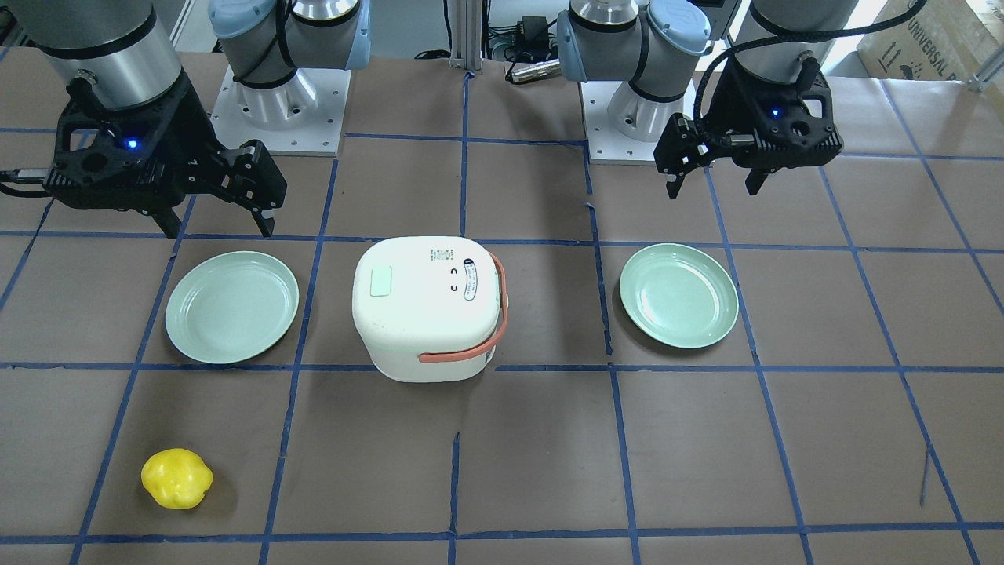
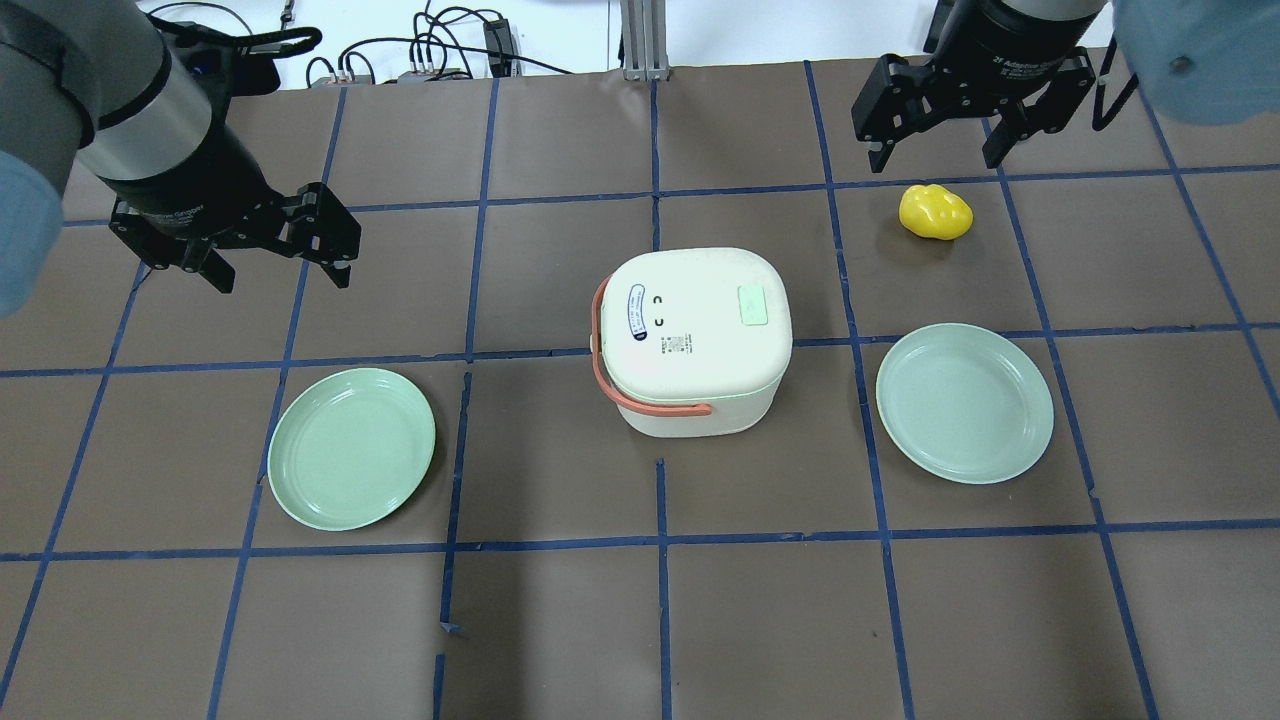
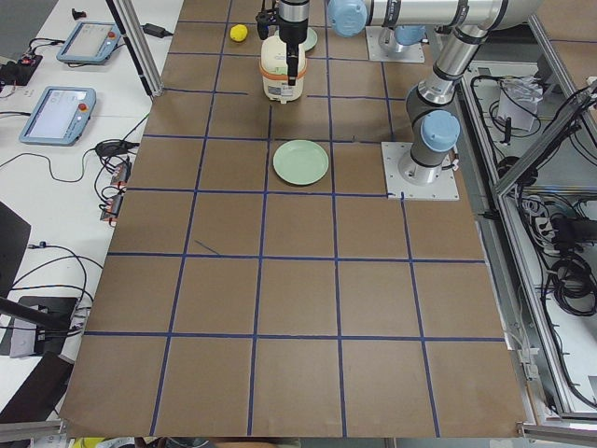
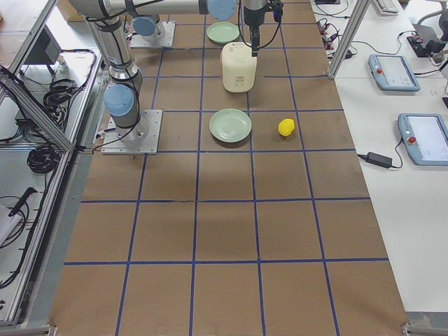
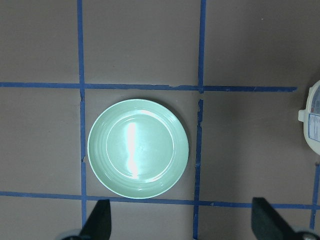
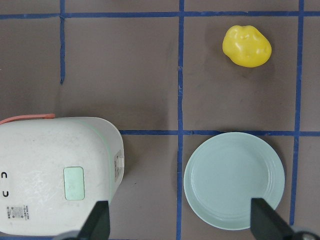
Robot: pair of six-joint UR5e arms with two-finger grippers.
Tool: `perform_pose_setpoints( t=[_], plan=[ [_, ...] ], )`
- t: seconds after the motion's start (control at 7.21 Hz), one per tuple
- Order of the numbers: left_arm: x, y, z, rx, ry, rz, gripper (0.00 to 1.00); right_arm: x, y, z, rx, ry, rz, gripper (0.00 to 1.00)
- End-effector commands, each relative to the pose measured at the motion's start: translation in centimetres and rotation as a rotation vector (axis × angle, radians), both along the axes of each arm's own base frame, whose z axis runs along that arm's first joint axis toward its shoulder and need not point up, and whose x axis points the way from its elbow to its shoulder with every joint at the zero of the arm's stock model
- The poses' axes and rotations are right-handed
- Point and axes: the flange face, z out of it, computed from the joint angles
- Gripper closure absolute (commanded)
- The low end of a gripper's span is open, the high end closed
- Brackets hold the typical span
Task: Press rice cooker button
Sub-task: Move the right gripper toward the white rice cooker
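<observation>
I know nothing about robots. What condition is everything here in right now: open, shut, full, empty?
Cooker: lid shut, handle folded down.
Left plate: empty.
Right plate: empty.
Yellow thing: lying loose, untouched.
Left pincer: open, holding nothing.
Right pincer: open, holding nothing.

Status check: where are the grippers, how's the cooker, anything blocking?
Left gripper open, empty, off the cooker. Right gripper open, empty. Rice cooker lid shut, untouched. Nothing over the lid; left plate, right plate, yellow fruit sit aside.
</observation>
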Motion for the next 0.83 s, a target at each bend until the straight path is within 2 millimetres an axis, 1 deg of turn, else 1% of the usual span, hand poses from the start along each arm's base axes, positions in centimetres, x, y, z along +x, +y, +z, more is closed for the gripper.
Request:
perform_pose_setpoints(
  t=[0.0,0.14,0.28,0.42,0.55,0.69],
  plan=[
    [0.0,0.01,-0.01,0.001,0.0,-0.001,0.0,0.01,-0.01,0.08,-0.002,0.0,0.0,0.02],
    [0.0,-0.01,0.01,-0.001,0.0,-0.001,0.0,0.01,-0.01,0.08,-0.002,0.0,0.0,0.02],
    [0.0,-0.01,0.01,-0.001,0.0,0.0,0.0,-0.04,-0.02,0.01,0.0,-0.003,-0.001,0.06],
    [0.0,0.01,-0.01,0.001,0.0,0.0,0.0,-0.03,-0.03,0.08,-0.002,-0.005,-0.003,0.18],
    [0.0,0.01,-0.01,0.001,0.0,0.0,0.0,0.13,0.01,-0.01,0.002,-0.013,-0.008,0.69],
    [0.0,-0.01,0.01,-0.001,0.0,0.0,0.0,0.19,0.17,-0.24,0.019,-0.019,-0.009,0.94]
  ],
)
